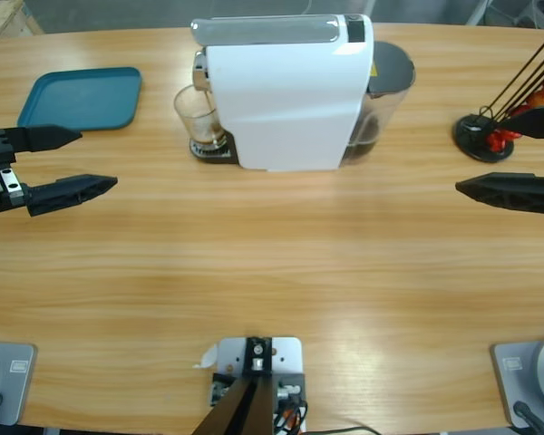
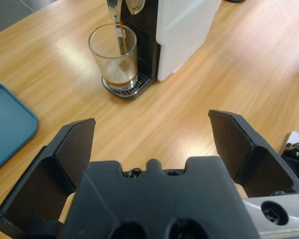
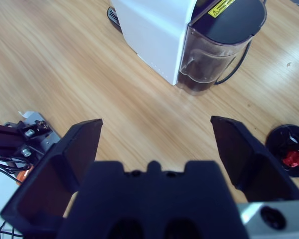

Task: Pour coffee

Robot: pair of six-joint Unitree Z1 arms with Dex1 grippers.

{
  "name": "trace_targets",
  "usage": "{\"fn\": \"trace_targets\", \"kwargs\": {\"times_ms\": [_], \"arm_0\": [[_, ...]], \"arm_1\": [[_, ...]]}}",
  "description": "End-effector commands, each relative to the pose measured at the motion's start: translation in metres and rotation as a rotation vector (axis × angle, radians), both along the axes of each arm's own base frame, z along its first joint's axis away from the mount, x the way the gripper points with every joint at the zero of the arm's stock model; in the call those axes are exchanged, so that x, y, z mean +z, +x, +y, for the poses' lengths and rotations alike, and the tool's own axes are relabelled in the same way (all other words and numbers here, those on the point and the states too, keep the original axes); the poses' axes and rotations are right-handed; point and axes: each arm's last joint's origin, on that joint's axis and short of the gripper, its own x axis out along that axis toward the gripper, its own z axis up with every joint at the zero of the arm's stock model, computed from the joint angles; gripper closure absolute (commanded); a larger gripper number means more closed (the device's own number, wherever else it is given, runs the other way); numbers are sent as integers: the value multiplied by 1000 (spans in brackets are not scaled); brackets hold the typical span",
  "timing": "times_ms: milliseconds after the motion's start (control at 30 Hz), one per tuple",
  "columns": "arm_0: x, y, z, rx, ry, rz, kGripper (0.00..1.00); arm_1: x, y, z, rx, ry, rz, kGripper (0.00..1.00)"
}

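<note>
1. The coffee lies as a shallow dark layer with tan foam in the bottom of a clear glass, and a thin stream is falling into it from the spout of the white coffee machine. The glass stands upright on the machine's drip tray, near the far edge of the surface.
2. The left hand hovers near the surface's left edge, jaws wide apart and holding nothing. The glass lies ahead of it, toward the far edge, with bare wood between them.
3. The right hand, also spread and empty, sits near the right edge; the machine's body and dark water tank block its path to the glass. The left arm looks the nearer and better placed.
4. A teal tray lies near the far left corner, beside the left hand's likely route but not across it.
5. A black stand with red capsules sits close to the right hand.
</note>
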Motion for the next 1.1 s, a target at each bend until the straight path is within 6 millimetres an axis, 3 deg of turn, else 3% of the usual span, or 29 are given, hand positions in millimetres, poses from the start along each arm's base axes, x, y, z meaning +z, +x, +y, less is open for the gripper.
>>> {"fn": "trace_targets", "kwargs": {"times_ms": [33,1100], "arm_0": [[-15,-1,-2,-29,25,48,0],[-17,-1,-2,-26,23,53,0]], "arm_1": [[-4,4,4,-1,-9,24,0],[-1,3,4,3,2,19,0]]}}
